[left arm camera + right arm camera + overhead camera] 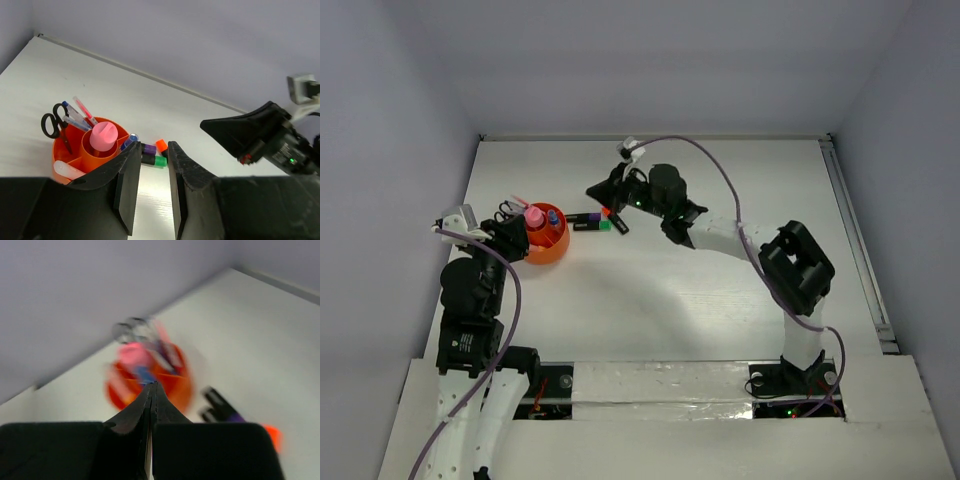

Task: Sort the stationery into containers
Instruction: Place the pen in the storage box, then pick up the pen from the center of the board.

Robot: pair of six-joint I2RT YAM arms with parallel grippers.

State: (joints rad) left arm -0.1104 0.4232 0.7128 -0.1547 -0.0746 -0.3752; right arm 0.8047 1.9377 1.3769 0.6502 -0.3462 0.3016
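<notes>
Soft, even light falls from above on the white table [740, 170], leaving one broad, faint shadow under the right arm [720, 235]. The overhead and left wrist views are sharp, the latter with a small glare patch on the tabletop. Motion blur smears the right wrist view: the orange cup [172, 382] and markers [220, 407] are fuzzy, and only the right gripper [151, 387] looks crisp.
</notes>
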